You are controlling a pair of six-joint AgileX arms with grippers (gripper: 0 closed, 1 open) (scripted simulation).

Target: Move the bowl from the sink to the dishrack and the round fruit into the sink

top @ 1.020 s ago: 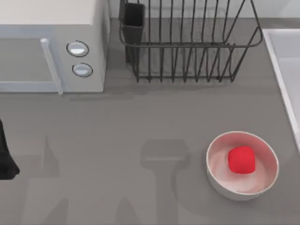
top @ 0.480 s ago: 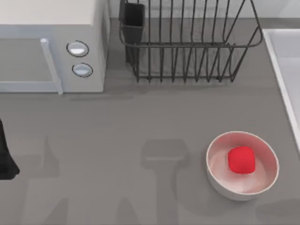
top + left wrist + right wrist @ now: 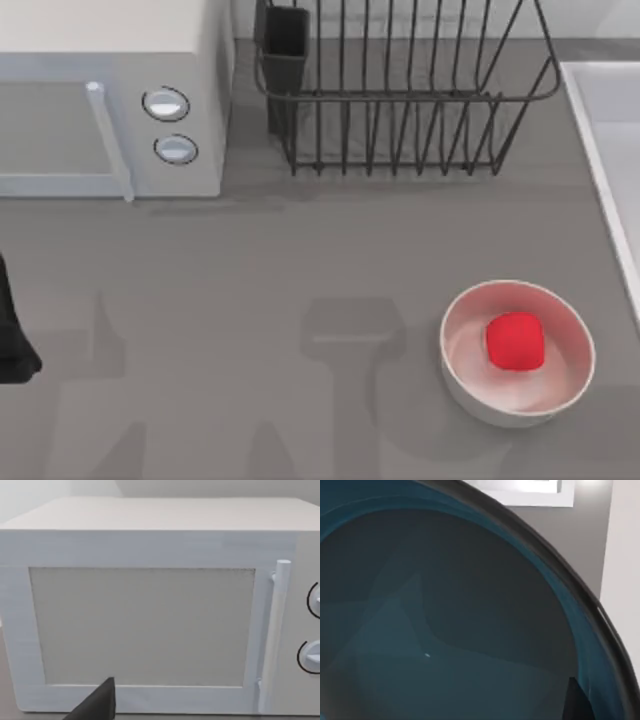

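Right arm carrying the teal bowl, first step of the task, judging by its wrist view.

The right wrist view looks straight into the bowl [image 3: 445, 630], its dark teal inside very near the camera, with the pale wall of the sink [image 3: 622, 555] beside it; a dark finger tip [image 3: 577, 702] shows at the bowl's rim, with the right pincer clamped on the rim. From above, the sink [image 3: 600, 130] lies at the table's right edge, the dishrack [image 3: 400, 100] stands at the back, and the red fruit [image 3: 515, 340] sits in a white bowl [image 3: 460, 375] at the front right. Next the bowl likely needs carrying on to the rack. The left arm [image 3: 12, 335] is parked at the left edge, facing the microwave [image 3: 150, 605]; its pincer's state cannot be told.
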